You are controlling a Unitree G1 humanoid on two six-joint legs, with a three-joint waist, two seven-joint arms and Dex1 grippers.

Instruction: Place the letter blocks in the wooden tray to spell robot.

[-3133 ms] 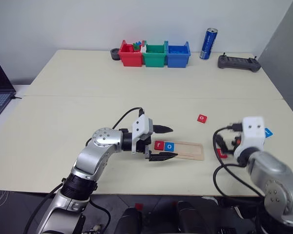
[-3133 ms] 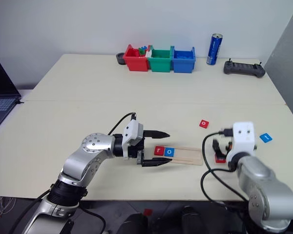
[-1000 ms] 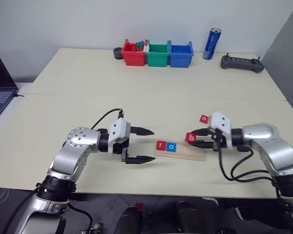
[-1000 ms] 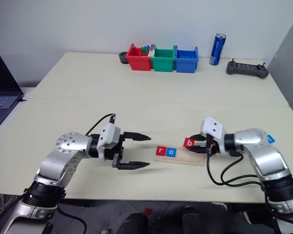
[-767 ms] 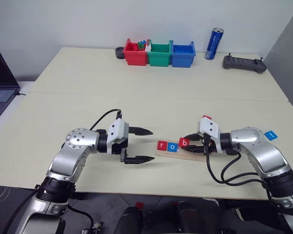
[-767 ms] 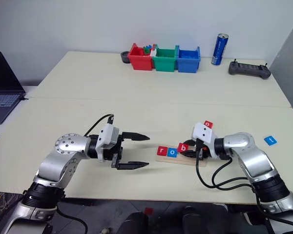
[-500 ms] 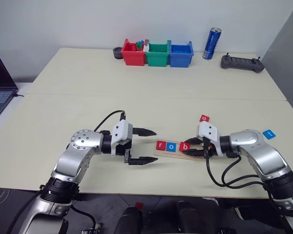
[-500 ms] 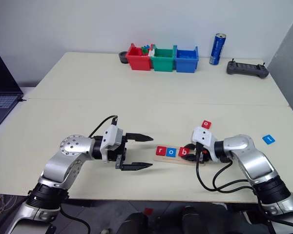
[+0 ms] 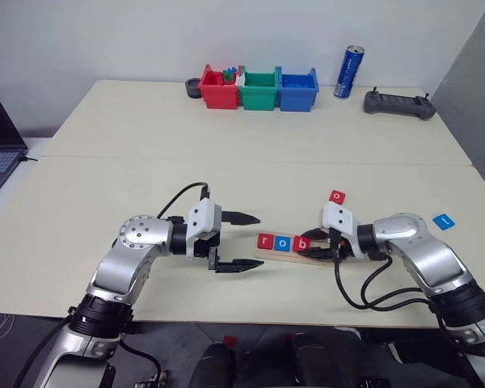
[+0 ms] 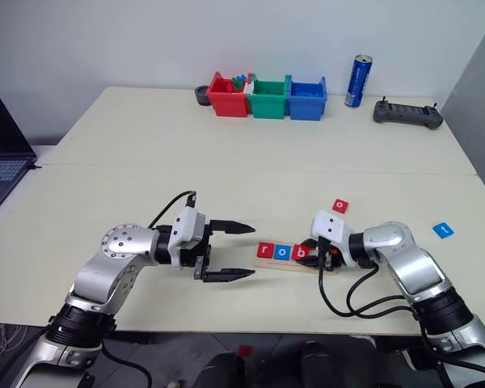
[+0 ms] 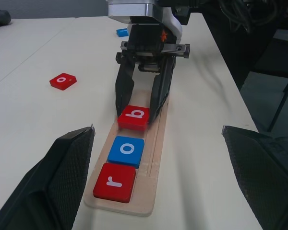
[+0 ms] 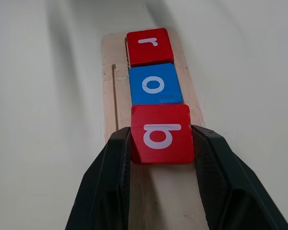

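My right jaws (image 12: 161, 139) are clamped on the two side edges of the red b block (image 12: 162, 133), which sits on the wooden tray (image 11: 156, 143) just to the right of the blue o block (image 12: 155, 84). I cannot tell whether the b lies flat on the wood or hangs slightly above it, since my black fingers (image 12: 110, 182) cover its sides and the tray beneath it. The red r block (image 12: 148, 46) takes the tray's end slot, touching the o. My left jaws (image 9: 236, 241) stand wide apart and empty, just beside the r end of the tray, above the surface.

A second red o block (image 9: 336, 196) lies loose on the surface near my right wrist. A blue block (image 9: 443, 221) lies further out to the right; its letter is too small to read.

The surface (image 9: 226, 162) is pale cream, two tops butted together along a seam. At its far edge stand red, green and blue plastic bins (image 9: 259, 89) in a row, with small coloured bits in the red one that I cannot make out. Beside them stands a blue can (image 9: 343, 72), its label unreadable, then a dark controller (image 9: 396, 103). A laptop (image 9: 0, 141) is cut off at the left edge. The wall behind is plain white.
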